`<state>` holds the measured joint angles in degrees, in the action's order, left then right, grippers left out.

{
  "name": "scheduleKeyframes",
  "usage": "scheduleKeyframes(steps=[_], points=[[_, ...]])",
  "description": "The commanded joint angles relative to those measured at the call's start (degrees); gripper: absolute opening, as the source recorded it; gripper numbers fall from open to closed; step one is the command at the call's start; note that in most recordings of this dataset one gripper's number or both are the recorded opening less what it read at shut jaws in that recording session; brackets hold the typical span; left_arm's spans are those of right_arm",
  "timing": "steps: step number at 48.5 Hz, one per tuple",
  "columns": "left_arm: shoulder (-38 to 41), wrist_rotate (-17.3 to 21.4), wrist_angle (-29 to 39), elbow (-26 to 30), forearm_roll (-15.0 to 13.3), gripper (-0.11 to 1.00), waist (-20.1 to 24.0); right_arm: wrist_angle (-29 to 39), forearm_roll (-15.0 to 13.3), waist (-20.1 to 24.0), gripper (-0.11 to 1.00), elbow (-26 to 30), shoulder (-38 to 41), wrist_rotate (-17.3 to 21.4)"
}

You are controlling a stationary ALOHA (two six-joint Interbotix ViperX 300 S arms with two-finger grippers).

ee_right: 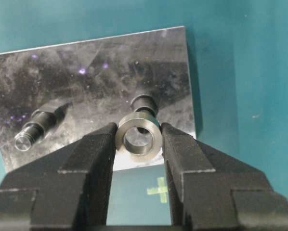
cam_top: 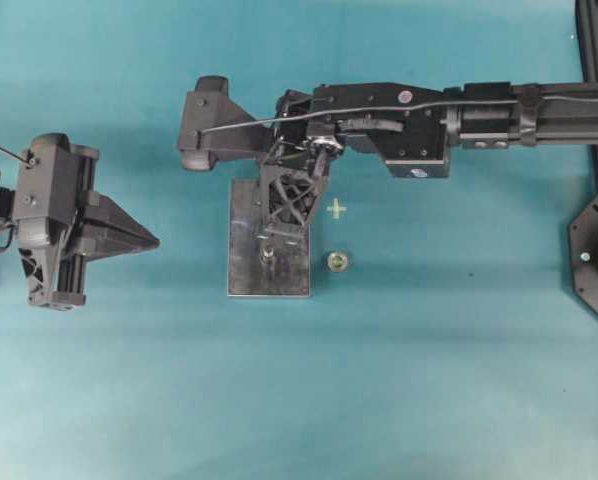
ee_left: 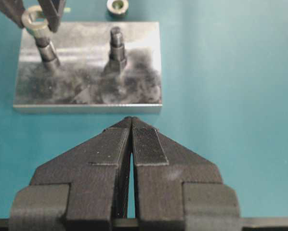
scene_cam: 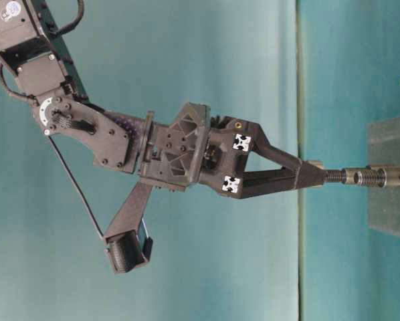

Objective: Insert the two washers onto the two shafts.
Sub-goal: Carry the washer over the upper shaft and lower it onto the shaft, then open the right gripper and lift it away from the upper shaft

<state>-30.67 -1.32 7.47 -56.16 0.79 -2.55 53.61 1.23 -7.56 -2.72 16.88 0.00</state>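
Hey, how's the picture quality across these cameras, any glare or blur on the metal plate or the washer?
Right wrist view: purple glints and mottled reflections on the metal plate; washer sharp between the right gripper fingers. Left wrist view: plate hazy with smeared reflections, left gripper crisp. Overhead view: even light, soft shadow under the arm.
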Motion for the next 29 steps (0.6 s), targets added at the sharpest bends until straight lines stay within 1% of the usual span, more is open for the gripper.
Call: scheduleKeyframes(steps=[1,29], points=[[-0.44,-0.09,-0.53,0.53,0.09,0.00,-0.18,-0.26,0.00,0.18,0.31,1.41,-1.05,-0.62],[-0.44,-0.09,-0.70,0.44,0.00,0.00,-0.53,0.00,0.18,0.00,0.31,1.93,0.00,-0.62]])
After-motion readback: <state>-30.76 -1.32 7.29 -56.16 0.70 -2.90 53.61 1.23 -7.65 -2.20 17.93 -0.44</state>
